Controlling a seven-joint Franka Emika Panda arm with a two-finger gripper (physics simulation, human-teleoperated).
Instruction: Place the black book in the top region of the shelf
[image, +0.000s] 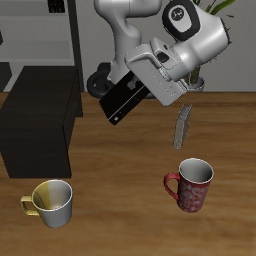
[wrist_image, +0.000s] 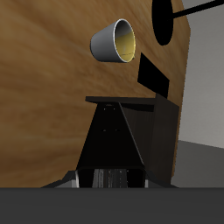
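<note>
My gripper (image: 137, 88) is shut on the black book (image: 120, 101) and holds it tilted in the air above the table, beside the upper edge of the black shelf (image: 40, 120). The book is apart from the shelf, a little nearer the table's middle. In the wrist view the black book (wrist_image: 122, 140) fills the middle, clamped between my fingertips (wrist_image: 87, 178), with the wooden table far below. A dark block that seems to be the shelf (wrist_image: 153, 77) shows past the book's end.
A thin grey book (image: 183, 128) stands upright under my arm. A red mug (image: 192, 185) and a white mug with a yellow inside (image: 52, 202) stand near the table's front edge; the latter shows in the wrist view (wrist_image: 116, 41). A tall pale grey rack (image: 55, 35) stands behind the shelf.
</note>
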